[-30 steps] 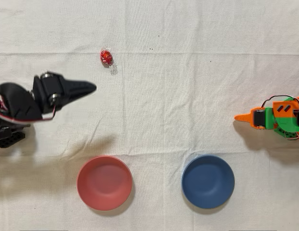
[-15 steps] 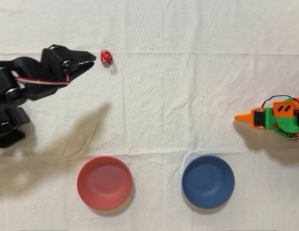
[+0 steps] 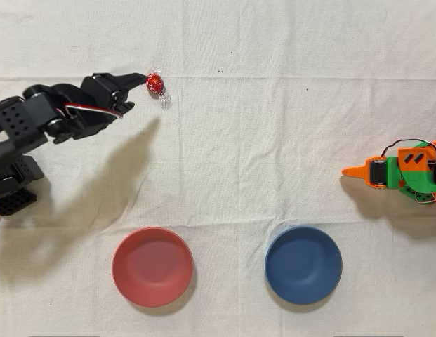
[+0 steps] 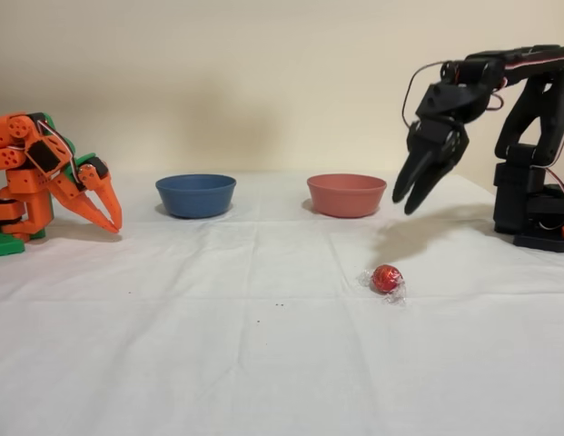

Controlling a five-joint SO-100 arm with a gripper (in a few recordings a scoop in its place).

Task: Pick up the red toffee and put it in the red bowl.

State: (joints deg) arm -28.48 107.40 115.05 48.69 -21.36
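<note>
Red foil is catching the light on the red toffee (image 3: 155, 83), which is lying on the white cloth (image 3: 274, 154) with its clear twisted ends sticking out, well apart from the red bowl (image 3: 152, 266). In the overhead view it is sitting far above that bowl and slightly to the right of the bowl's centre; in the fixed view it is lying nearer the camera than the bowl (image 4: 346, 194) and a little to the right.

The black arm's gripper (image 4: 412, 193) is hanging in the air above and beyond the toffee (image 4: 386, 278), its two fingers parted with a narrow gap showing between the tips, holding nothing. From overhead the tips (image 3: 137, 78) are appearing just beside the toffee's left edge, but the side view shows them well clear of the cloth. By my reading the task is at its opening step: nothing is grasped, the bowl is lying bare inside, and the descent, the grip, the carry to the bowl and the release are all left to do.

The blue bowl (image 3: 303, 265) is sitting beside the red bowl, and the idle orange arm (image 4: 45, 177) is standing beyond it.

Several things are proving hard to read. The overhead view is flattening height, so the tips' true offset from the toffee is unclear. The black arm's base is being cut off at the frame edge in both views.
</note>
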